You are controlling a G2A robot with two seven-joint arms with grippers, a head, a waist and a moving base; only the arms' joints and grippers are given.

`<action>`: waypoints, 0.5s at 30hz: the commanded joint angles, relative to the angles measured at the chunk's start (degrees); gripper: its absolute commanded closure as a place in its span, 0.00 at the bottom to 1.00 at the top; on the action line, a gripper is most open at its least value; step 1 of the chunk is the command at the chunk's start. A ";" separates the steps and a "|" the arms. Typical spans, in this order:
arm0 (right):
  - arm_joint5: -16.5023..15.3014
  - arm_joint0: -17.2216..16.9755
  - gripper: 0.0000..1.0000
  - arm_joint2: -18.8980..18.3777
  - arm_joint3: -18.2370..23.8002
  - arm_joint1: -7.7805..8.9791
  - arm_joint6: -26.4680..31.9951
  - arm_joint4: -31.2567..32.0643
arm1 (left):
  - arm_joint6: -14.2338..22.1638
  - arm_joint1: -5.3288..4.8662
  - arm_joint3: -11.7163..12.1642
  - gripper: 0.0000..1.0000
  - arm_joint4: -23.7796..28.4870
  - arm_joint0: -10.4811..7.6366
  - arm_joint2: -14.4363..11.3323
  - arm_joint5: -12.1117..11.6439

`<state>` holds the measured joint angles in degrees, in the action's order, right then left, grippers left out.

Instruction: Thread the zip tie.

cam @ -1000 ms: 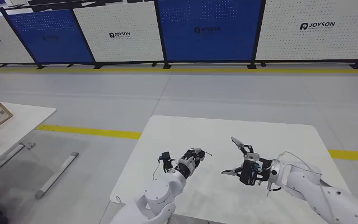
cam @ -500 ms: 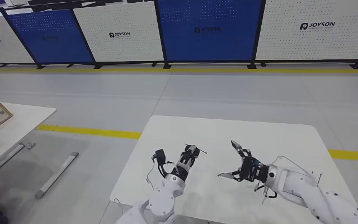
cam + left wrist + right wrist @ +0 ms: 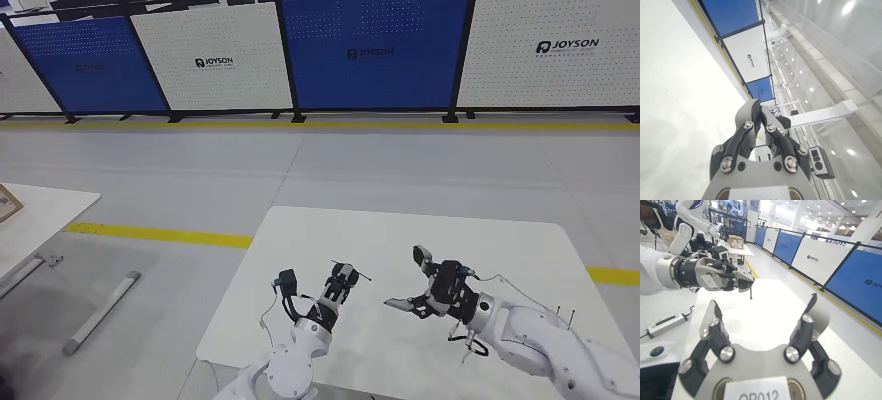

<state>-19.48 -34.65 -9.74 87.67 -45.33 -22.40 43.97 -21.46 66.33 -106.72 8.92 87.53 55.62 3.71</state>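
The left gripper (image 3: 750,282) pinches the thin black plastic zip tie (image 3: 751,293) in its jaws above the white surface (image 3: 772,302), one end hanging free — likely so the right gripper (image 3: 764,301), jaws spread wide, can take it.

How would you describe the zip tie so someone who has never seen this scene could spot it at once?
Find the white table with two grippers above it. The left gripper is shut on the zip tie, a thin black strap poking out past its fingertips. It is the one held thing: the right gripper is open and empty.
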 commanded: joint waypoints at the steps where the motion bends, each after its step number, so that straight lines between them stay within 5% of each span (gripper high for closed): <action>1: 0.00 -0.86 0.00 0.00 0.69 -0.10 0.70 -1.54 | 0.00 0.00 0.00 1.00 0.00 0.00 0.00 0.00; 9: 0.00 0.35 0.00 0.00 7.65 0.60 15.88 -29.22 | 0.00 0.00 0.00 1.00 0.00 0.00 0.00 0.00; 15: 0.00 0.93 0.00 -3.95 5.76 1.40 34.57 -55.42 | 0.00 0.00 0.00 1.00 0.00 0.00 0.00 0.00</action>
<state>-19.48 -33.38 -12.05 94.21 -43.83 6.98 -3.72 -21.46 66.33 -106.72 8.91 87.54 55.62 3.71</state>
